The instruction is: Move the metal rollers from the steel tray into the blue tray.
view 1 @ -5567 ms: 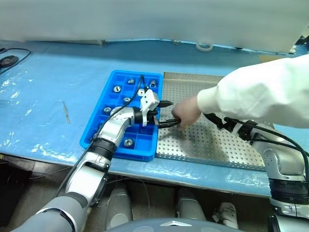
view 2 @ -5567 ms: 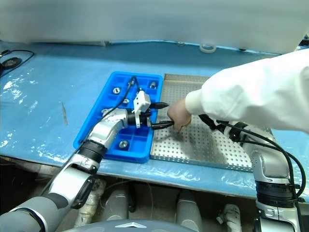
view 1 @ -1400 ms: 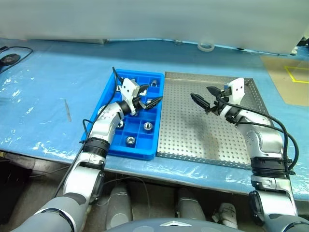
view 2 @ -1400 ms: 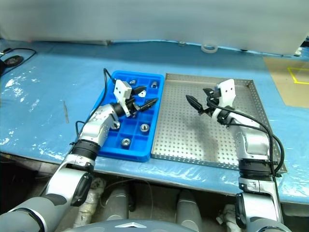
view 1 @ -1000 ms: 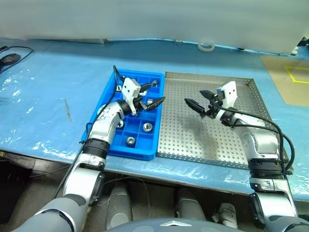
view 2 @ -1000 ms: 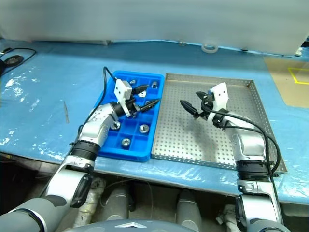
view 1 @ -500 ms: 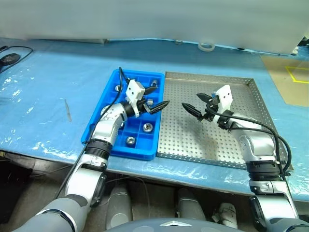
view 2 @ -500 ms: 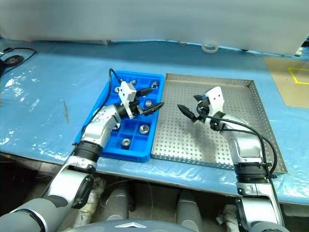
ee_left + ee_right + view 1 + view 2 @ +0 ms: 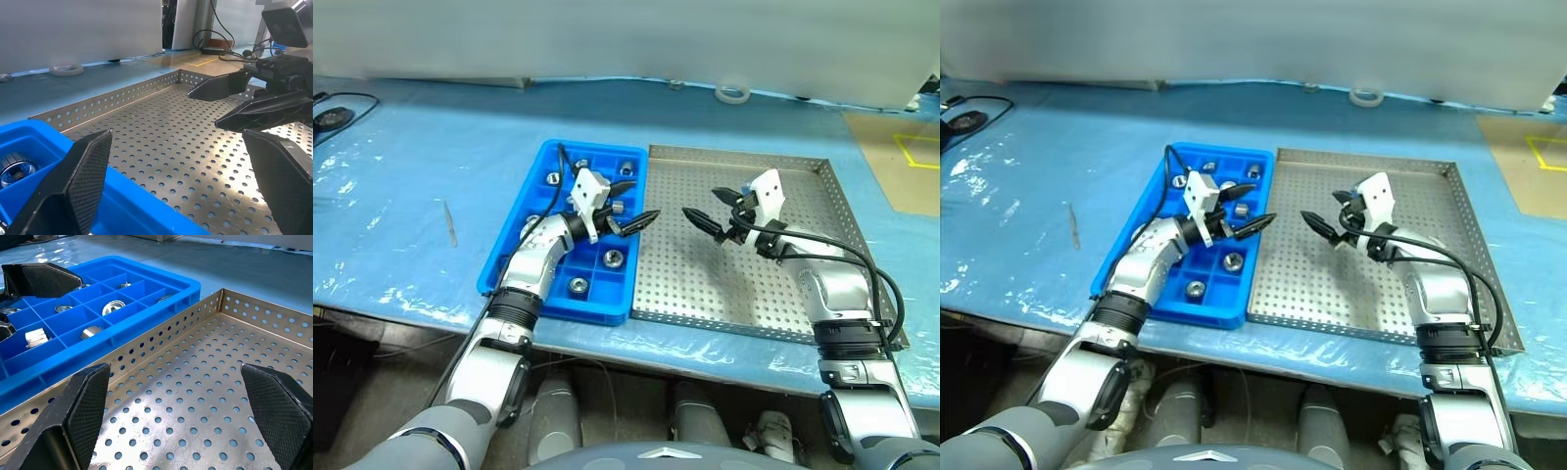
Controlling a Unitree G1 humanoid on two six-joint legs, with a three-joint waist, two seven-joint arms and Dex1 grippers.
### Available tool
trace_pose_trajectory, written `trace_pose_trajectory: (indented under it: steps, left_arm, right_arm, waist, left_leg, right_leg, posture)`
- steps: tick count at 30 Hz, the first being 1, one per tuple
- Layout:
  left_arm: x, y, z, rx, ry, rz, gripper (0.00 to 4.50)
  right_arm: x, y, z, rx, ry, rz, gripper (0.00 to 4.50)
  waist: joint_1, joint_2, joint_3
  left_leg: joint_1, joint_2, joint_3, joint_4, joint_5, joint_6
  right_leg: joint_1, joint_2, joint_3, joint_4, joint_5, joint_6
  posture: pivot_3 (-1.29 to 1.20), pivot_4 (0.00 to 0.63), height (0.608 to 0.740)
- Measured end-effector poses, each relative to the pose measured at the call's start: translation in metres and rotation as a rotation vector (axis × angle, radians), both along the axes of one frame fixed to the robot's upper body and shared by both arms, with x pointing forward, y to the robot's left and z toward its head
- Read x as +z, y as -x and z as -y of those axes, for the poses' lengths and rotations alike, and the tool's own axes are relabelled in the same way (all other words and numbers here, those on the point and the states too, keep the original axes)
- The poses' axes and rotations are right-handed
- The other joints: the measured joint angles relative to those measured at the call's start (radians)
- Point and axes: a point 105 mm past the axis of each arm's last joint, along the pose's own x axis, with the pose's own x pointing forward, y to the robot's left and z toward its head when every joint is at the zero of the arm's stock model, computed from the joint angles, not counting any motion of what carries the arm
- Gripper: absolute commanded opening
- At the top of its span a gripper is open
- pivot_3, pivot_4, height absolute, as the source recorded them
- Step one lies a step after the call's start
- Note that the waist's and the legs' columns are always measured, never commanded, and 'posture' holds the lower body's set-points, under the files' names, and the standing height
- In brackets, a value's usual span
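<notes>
No writing, brand or label readable on any item.

Blue tray [image 9: 514,257]: bright blue plastic, rectangular, gridded into small square compartments, on the tabletop [image 9: 411,176] just left of the steel tray, long sides nearly touching. Tabletop covered in shiny blue film.

Rollers: short silver-grey cylinders with hollow centres, like thick rings, each lying in its own compartment of the blue tray. Near row holds one [image 9: 577,285]; next row one [image 9: 614,258]; further back several, including one on the left column [image 9: 553,178] and one at the far right corner [image 9: 626,168]. Right wrist view shows several more in neighbouring cells [image 9: 113,307].

Steel tray [image 9: 773,304]: large, square, shiny grey, perforated floor in a regular dot pattern, low raised rim also perforated. Its visible floor is bare of rollers.

Left end effector [image 9: 628,208]: fingers spread wide, grasping nothing, hovering over the blue tray's right edge, tips pointing toward the steel tray.

Right end effector [image 9: 709,210]: fingers likewise spread, empty, hovering above the left-centre of the steel tray, tips pointing toward the left one. The two face each other, apart.

Far back: a tape roll [image 9: 727,94] on the tabletop; a thin metal stick [image 9: 450,223] lies left of the blue tray.
</notes>
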Motion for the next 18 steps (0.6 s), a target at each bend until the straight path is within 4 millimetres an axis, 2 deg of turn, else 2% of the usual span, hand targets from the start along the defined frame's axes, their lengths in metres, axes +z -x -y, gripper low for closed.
trace_pose_trajectory:
  steps: [18]
  left_arm:
    - [-0.0007, 0.0044, 0.0041, -0.039, -0.012, -0.003, 4.50]
  right_arm:
    - [-0.0007, -0.0001, 0.0006, -0.005, 0.003, 0.000, 4.47]
  waist:
    - [0.010, 0.000, 0.000]
  left_leg:
    - [0.000, 0.000, 0.000, -0.001, 0.000, 0.000]
  right_leg:
    - [0.000, 0.000, 0.000, 0.000, 0.000, 0.000]
  posture:
    - [-0.10, 0.150, 0.740]
